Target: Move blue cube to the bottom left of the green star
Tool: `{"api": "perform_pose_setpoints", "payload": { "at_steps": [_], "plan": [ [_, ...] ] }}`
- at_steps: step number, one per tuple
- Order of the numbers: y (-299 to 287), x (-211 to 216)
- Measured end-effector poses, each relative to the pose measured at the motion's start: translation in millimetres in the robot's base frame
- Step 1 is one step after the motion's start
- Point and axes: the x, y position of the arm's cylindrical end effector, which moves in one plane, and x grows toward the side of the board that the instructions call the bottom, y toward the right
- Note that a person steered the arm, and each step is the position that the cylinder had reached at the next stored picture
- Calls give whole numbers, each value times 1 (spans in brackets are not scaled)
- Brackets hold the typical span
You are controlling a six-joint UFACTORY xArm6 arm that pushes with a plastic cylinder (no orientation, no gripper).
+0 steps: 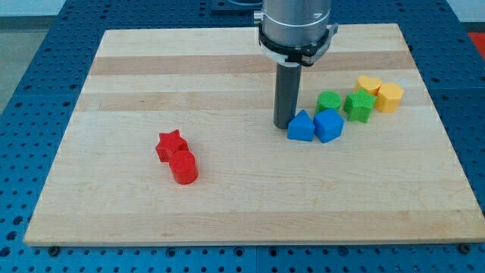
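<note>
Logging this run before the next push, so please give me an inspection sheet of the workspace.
Surface: wooden board, flat and unmarked.
Job's things: blue cube at the view's bottom left of the green star, touching a blue triangular block.
Clutter: green cylinder; two yellow blocks; red star against a red cylinder.
Grippers: none fitted; my tip sits just to the view's left of the blue triangular block.
Cables: nothing seen.
Surroundings: blue perforated table.

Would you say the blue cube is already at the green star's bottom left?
Yes, roughly: the blue cube sits below-left of the green star, with a small gap between them.
</note>
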Motion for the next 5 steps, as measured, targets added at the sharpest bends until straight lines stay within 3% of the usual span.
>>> {"api": "perform_pose_setpoints", "payload": {
  "at_steps": [2, 3, 5],
  "plan": [
    [25, -4],
    [3, -4],
    [11, 61]
  ]
}}
